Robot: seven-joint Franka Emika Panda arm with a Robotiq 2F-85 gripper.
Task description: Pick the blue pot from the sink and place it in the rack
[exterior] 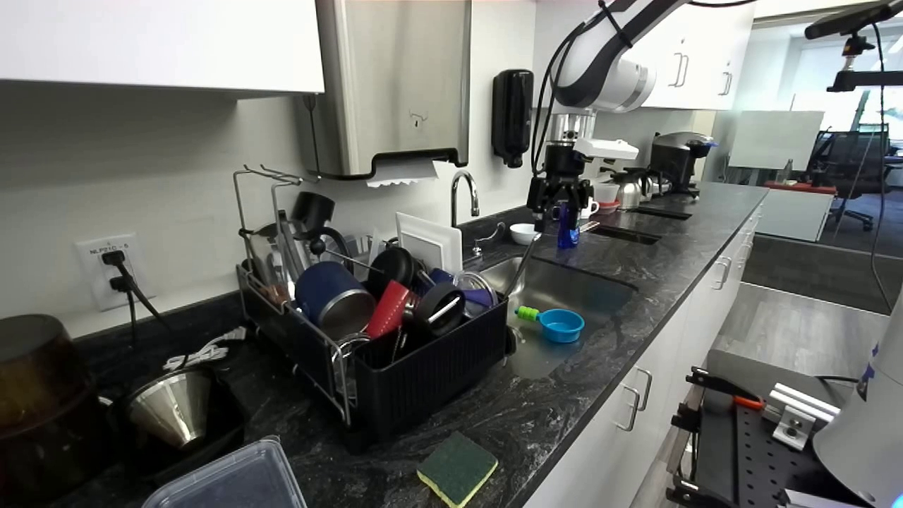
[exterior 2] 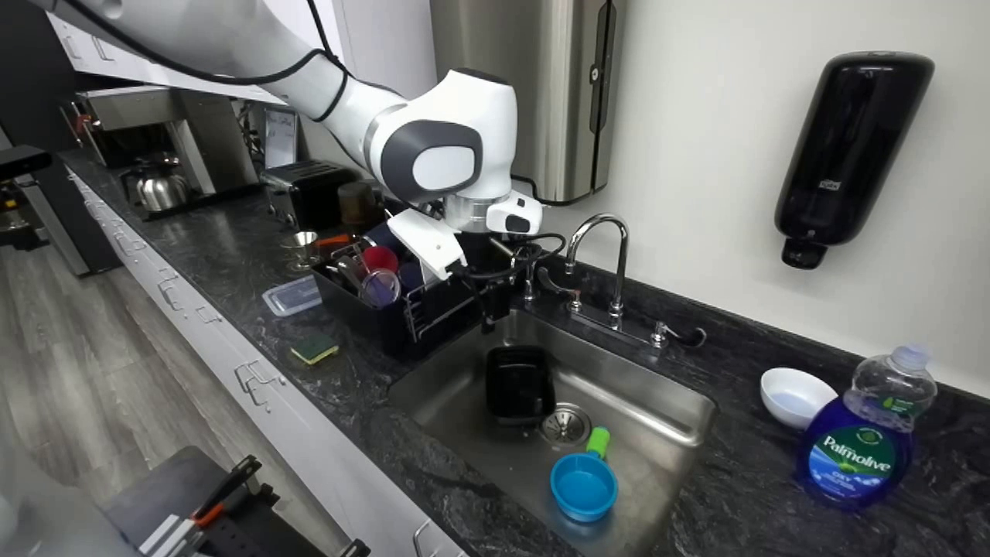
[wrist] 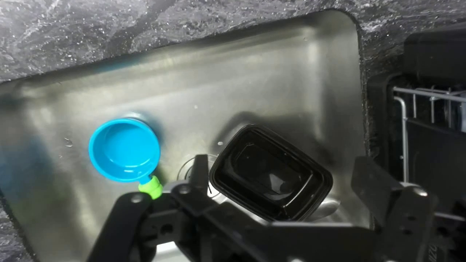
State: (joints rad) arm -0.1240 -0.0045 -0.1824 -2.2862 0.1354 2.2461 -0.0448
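We find the blue pot point(wrist: 125, 149) in the sink point(wrist: 262, 80), resting on the bottom, mouth facing up. Its green-gripped handle point(wrist: 150, 186) points toward the drain point(exterior 2: 567, 425). A black rectangular plastic container point(wrist: 271, 173) lies in the sink as well, just beside the drain, between the pot and the end nearest the black dish-drying rack point(exterior: 437, 367).

The gripper point(wrist: 280, 165) hangs over the sink, pointing down, released: we see its fingers spread wide, well apart from the pot. In the wrist view the black container appears in the gap between the fingertips; we place it lower, on the sink bottom, out of their hold.

The rack stands on the dark countertop point(exterior: 374, 473) just beside the sink. In it we record a dark-blue metal-bottomed vessel point(exterior: 323, 293), a red cup point(exterior: 386, 310) and a white square plate point(exterior: 430, 243), packed among other ware. A green-and-yellow sponge point(exterior: 458, 462) lies on the countertop near the rack.

Across the sink from the rack, in an exterior view, we see a white bowl point(exterior 2: 797, 396) just beside a Palmolive dish-soap bottle point(exterior 2: 858, 445). A chrome gooseneck faucet point(exterior 2: 623, 263) rises at the sink's back edge; a black soap dispenser point(exterior 2: 855, 147) hangs on the wall point(exterior 2: 711, 193).
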